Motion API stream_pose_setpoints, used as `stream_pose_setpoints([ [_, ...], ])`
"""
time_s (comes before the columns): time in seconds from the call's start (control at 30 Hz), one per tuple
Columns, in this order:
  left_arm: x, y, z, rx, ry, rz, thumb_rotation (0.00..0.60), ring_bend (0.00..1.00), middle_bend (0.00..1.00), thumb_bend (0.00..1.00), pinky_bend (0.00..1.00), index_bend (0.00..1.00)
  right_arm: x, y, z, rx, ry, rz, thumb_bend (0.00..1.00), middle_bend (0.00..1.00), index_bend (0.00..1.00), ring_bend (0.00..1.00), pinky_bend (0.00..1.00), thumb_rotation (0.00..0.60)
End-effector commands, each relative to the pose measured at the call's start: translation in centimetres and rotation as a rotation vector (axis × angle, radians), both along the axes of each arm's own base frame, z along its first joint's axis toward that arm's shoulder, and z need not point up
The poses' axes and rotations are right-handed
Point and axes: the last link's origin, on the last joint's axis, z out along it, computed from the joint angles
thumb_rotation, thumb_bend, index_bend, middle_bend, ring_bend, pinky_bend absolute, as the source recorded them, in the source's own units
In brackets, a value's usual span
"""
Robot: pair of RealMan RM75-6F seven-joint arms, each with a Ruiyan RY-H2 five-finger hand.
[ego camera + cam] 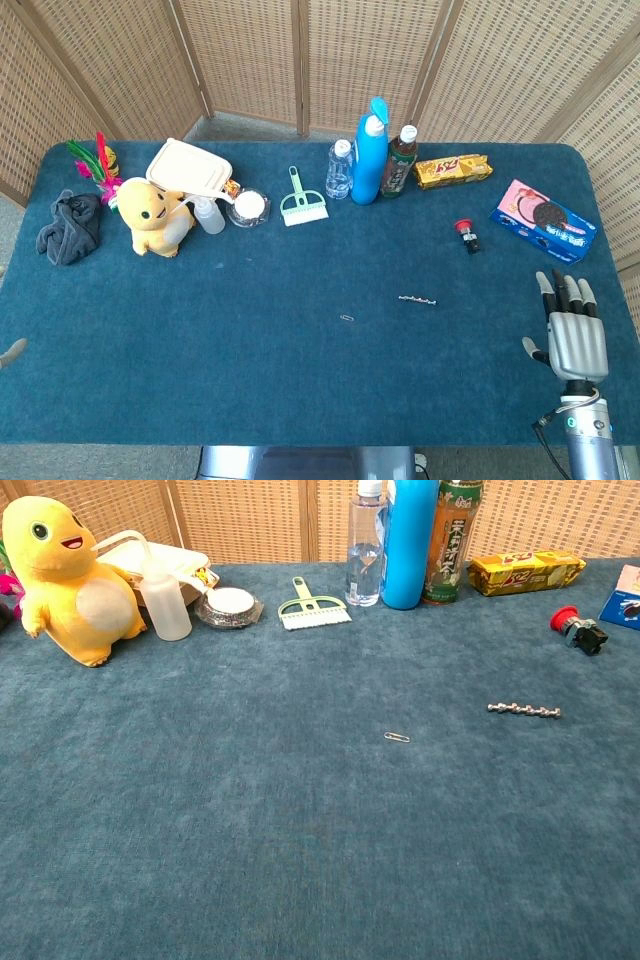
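A: Rt hand (574, 335) sits low at the table's rt edge in the head view, palm down, fingers straight and apart, holding nothing. Chest cam doesn't catch it at all.

B: Left hand?

A: Only a sliver at the far left edge (12, 351). Can't tell if it's open or closed.

B: What's nearest the rt hand?

A: The blue cookie pack (546, 220), farther back on the table and a touch left of the fingertips, near but apart. Its long axis runs diagonal, upper-left to lower-right.

B: And further out?

A: To the hand's left and a bit back, the small bead chain (417, 299), lying nearly straight, long axis across the table. Chest view shows it too (524, 710). Beyond it, left again, a paper clip (347, 318), roughly mid-table.

B: So which arm is closer to those?

A: Rt arm by a wide margin for the chain; the clip is nearer the rt hand too, judging by the head view. The red-capped button switch (465, 234) sits between chain and cookie pack, further back.

B: Back row?

A: Yellow snack pack (453, 170), green tea bottle (398, 160), blue spray bottle (370, 150), clear water bottle (340, 168), then a green brush (300, 200). The yellow plush (152, 213) and grey cloth (70, 226) are far left, well apart from the rt hand.
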Motion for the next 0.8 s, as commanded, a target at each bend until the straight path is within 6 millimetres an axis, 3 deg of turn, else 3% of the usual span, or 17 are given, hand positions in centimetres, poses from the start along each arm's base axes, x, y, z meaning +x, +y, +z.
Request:
stream_pose_setpoints([
  [0.03, 0.1, 0.0, -0.1, -0.006, -0.002, 0.001, 0.600, 0.00, 0.00, 0.36, 0.05, 0.00, -0.1, 0.1, 0.1, -0.001, 0.001, -0.012, 0.21, 0.00, 0.00, 0.00, 0.00, 0.600],
  [0.43, 0.7, 0.4, -0.2, -0.016, -0.019, -0.009, 0.600, 0.00, 0.00, 0.36, 0.05, 0.00, 0.9, -0.3, -0.3, 0.044, -0.071, 0.059, 0.21, 0.00, 0.01, 0.00, 0.00, 0.600],
  [0.63, 0.8, 0.5, -0.1, -0.015, -0.023, -0.002, 0.600, 0.00, 0.00, 0.36, 0.05, 0.00, 2.8, -1.8, -2.2, 0.126, -0.150, 0.141, 0.22, 0.00, 0.18, 0.00, 0.00, 0.600],
  [0.8, 0.8, 0.4, 0.2, -0.001, -0.030, 0.000, 0.600, 0.00, 0.00, 0.36, 0.05, 0.00, 4.6, -3.9, -4.2, 0.212, -0.158, 0.181, 0.32, 0.00, 0.29, 0.00, 0.00, 0.600],
])
